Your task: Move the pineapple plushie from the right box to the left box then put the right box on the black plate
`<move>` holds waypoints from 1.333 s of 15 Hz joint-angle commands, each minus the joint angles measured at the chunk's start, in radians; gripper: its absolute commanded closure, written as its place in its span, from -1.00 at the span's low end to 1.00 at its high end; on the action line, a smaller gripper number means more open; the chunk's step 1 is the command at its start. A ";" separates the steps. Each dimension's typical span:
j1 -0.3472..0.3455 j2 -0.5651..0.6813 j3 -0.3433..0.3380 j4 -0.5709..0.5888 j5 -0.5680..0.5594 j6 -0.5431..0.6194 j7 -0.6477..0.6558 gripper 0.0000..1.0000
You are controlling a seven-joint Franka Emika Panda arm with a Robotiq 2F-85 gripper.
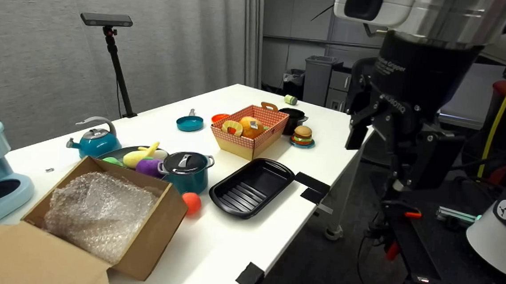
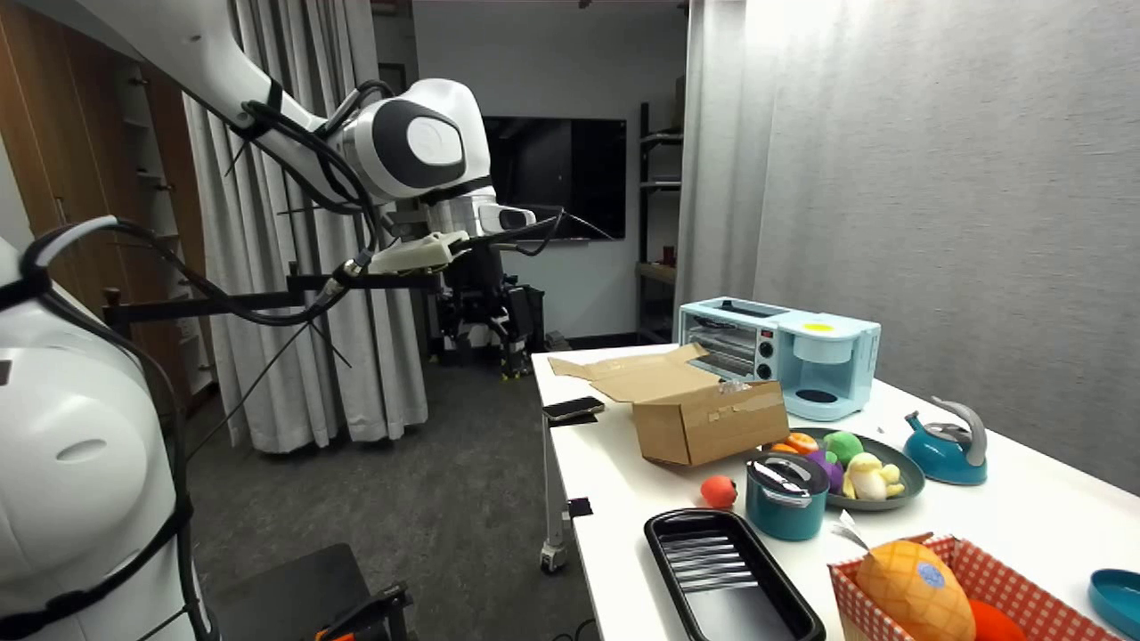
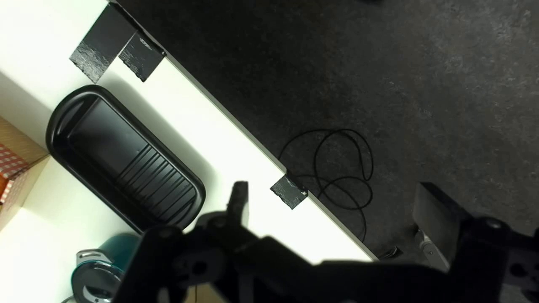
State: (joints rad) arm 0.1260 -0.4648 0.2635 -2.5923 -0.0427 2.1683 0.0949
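Observation:
The orange-yellow pineapple plushie [image 1: 252, 127] [image 2: 917, 592] lies in the right box [image 1: 234, 148] [image 2: 1024, 588], the small gingham-lined box, in both exterior views. Only a corner of this box [image 3: 25, 185] shows in the wrist view. The left box [image 1: 153, 233] [image 2: 730, 423], large brown cardboard, stands with a flap open and bubble wrap inside. The black plate [image 1: 268, 178] [image 2: 712, 570] lies between the boxes near the table edge; it also shows in the wrist view [image 3: 105, 139]. My gripper [image 1: 377, 165] [image 2: 485, 356] [image 3: 332, 187] is open and empty, its fingers wide apart, above the table's edge and the floor.
A teal pot [image 1: 186, 173] and a red tomato toy [image 1: 191, 203] stand between left box and black plate. A plate of toys [image 2: 899, 490], a kettle [image 1: 97, 142] and a light-blue toaster [image 2: 824, 374] are behind. A toy burger [image 1: 302, 135] and black pot [image 1: 292, 120] stand beside the right box.

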 commanded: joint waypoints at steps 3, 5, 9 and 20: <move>0.020 0.003 -0.020 0.001 -0.011 -0.002 0.009 -1.00; 0.020 0.003 -0.020 0.001 -0.011 -0.002 0.009 -1.00; 0.003 0.012 -0.021 -0.002 -0.059 0.005 0.005 -1.00; -0.117 0.049 -0.118 -0.036 -0.363 0.056 0.002 -1.00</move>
State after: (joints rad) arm 0.0554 -0.4198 0.1772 -2.6024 -0.3241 2.1730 0.0936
